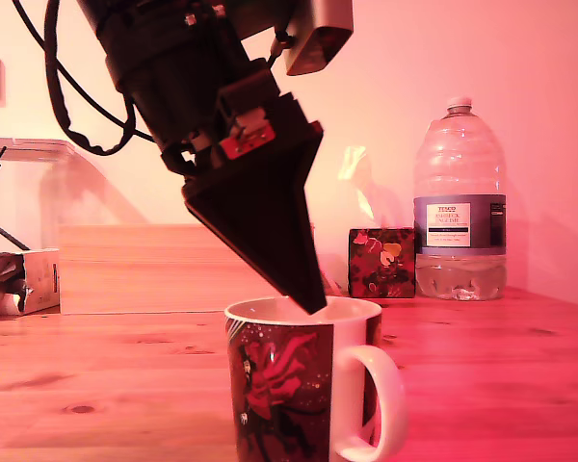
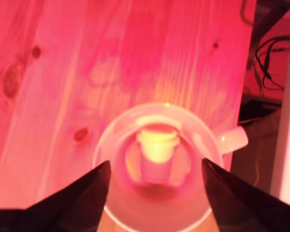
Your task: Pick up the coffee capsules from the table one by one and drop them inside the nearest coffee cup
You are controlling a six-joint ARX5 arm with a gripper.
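Pine boards with dark knots spread under everything, a water bottle (image 1: pixel 459 202) and a small floral box (image 1: pixel 380 262) well beyond my gripper (image 2: pixel 154 181). My fingers stand wide apart and hold nothing, their tips poised just over the rim of the coffee cup (image 1: pixel 270 385). Directly below the gap between them, one capsule (image 2: pixel 157 150) sits inside the cup, rim upward, so I judge this drop made. No other coffee capsules show on the table (image 2: pixel 63 72) in either view, though much of it lies out of sight; I cannot say how many are left to fetch
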